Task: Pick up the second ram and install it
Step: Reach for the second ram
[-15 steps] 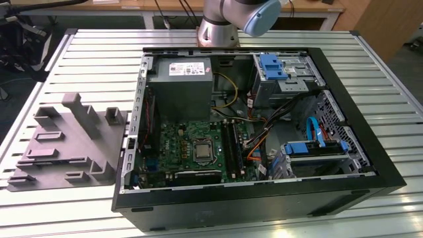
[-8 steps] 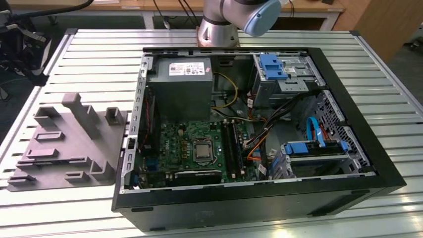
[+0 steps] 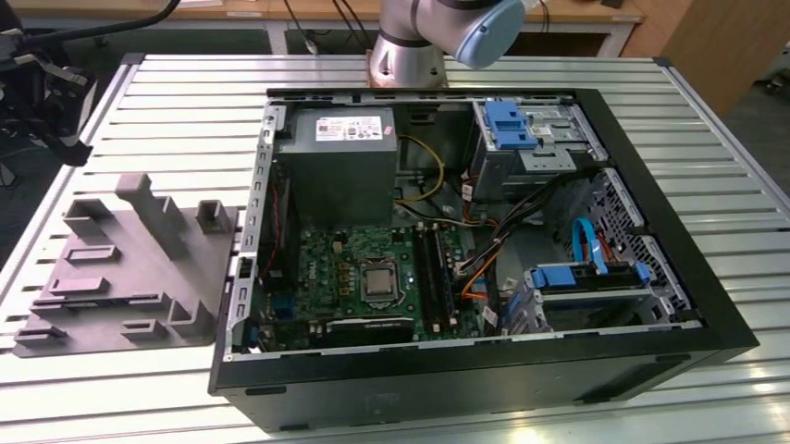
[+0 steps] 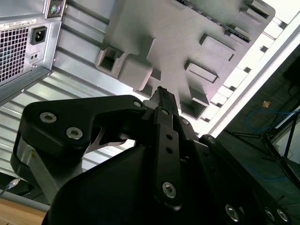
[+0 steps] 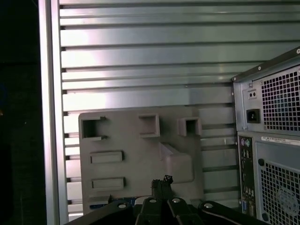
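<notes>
Slatted table (image 3: 185,102), open case (image 3: 494,379) holding motherboard (image 3: 333,268), tool (image 4: 161,93) closed above fixture (image 4: 173,42)

Part holder (image 3: 136,277) beside computer case (image 3: 494,379)

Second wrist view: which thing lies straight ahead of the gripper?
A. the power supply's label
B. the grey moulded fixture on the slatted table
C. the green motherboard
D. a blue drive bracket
B: the gripper points at the grey moulded fixture, with the computer case's rear panel off to one side. The first wrist view agrees.
</notes>
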`<state>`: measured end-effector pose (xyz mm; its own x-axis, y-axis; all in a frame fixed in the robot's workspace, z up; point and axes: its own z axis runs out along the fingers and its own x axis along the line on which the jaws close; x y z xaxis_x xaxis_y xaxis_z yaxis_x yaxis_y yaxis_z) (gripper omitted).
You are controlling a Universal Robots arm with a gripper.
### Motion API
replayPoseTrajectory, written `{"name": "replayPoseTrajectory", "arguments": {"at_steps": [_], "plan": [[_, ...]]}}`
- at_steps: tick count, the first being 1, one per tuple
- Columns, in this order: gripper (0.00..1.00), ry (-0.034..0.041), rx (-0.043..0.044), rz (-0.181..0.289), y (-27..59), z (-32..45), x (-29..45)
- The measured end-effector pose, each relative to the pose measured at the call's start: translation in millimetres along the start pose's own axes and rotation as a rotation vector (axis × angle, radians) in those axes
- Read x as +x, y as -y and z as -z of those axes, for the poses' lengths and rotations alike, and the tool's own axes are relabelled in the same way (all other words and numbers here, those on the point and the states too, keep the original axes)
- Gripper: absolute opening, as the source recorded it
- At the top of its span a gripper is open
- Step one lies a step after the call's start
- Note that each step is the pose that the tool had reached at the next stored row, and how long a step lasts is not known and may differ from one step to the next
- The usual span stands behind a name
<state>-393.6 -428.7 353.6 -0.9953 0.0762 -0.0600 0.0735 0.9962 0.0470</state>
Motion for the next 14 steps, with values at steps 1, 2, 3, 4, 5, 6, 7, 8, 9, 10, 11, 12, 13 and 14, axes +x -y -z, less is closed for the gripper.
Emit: {"name": "replayPoseTrajectory", "arguments": {"at_steps": [1,2,3,4,5,6,7,8,9,10,11,12,13,14], "plan": [[0.11,0.0,0.0,0.0,0.5,-0.8,0.2],[0.11,0.0,0.0,0.0,1.0,-1.7,0.3],[0.11,0.0,0.0,0.0,1.5,-2.6,0.5],[0.11,0.0,0.0,0.0,2.0,-3.4,0.7],[0.11,0.0001,0.0,0.0,2.5,-4.2,0.9],[0.11,0.0,0.0001,0.0,3.0,-5.1,1.1],[0.11,0.0001,0.0,0.0,3.7,-6.0,1.4],[0.11,0.0,0.0001,0.0,4.5,-6.9,1.7],[0.11,0.0,0.0001,0.0,5.5,-7.8,2.0],[0.11,0.0,0.0001,0.0,6.5,-8.7,2.5],[0.11,0.0001,0.0,0.0,7.5,-9.6,2.9],[0.11,0.0,0.0001,0.0,8.5,-10.4,3.2],[0.11,-0.0001,0.0002,0.0,9.6,-11.3,3.6],[0.11,0.0,0.0002,0.0,10.7,-12.3,4.0]]}}
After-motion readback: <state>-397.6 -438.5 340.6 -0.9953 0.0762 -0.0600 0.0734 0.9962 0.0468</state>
